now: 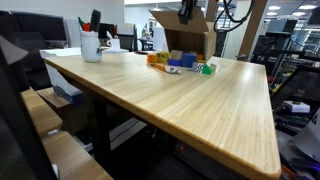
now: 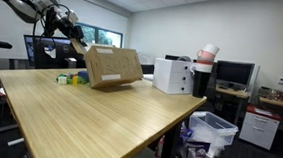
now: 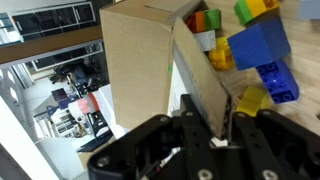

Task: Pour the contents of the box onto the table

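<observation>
The tool (image 3: 208, 118) is clamping a flap of the tilted cardboard box (image 2: 114, 67) at upper left. Toy blocks (image 1: 180, 62) are lying on the surface (image 1: 190, 110) beside it.

Tilted box (image 2: 113, 67), blocks (image 1: 181, 63) on table (image 1: 200, 115)

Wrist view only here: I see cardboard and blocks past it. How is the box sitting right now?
Observer: In an exterior view the box is tipped on a slant, with the gripper clamped on its open flap.
Operator: Where on the table are the blocks?
Observer: The contents lie in one tight cluster beside the box, near the far end of the table in an exterior view.
Operator: Anything else standing up there?
Observer: A white mug of pens stands well apart from the blocks, toward another corner.
</observation>
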`<state>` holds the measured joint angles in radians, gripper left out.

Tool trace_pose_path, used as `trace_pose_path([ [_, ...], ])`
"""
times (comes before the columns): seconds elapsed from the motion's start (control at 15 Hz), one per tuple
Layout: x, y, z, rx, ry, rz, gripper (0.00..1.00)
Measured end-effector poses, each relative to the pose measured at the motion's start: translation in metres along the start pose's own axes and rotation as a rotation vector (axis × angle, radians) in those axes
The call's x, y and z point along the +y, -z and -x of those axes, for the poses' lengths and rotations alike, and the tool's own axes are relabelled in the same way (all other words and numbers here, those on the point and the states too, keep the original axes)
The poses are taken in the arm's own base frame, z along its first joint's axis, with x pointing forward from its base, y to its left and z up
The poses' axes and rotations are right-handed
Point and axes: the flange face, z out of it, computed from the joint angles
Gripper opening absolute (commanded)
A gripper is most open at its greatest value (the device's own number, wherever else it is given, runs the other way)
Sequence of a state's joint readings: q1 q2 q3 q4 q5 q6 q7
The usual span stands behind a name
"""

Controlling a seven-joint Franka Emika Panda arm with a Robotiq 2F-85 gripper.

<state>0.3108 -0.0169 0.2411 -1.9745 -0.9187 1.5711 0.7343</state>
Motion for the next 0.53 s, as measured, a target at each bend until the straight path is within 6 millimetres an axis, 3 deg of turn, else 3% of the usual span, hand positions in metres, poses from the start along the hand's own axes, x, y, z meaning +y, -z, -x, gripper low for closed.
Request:
trace_pose_path([
  [0.53, 0.047, -0.026, 0.005, -0.106, -0.221, 0.115, 0.02],
])
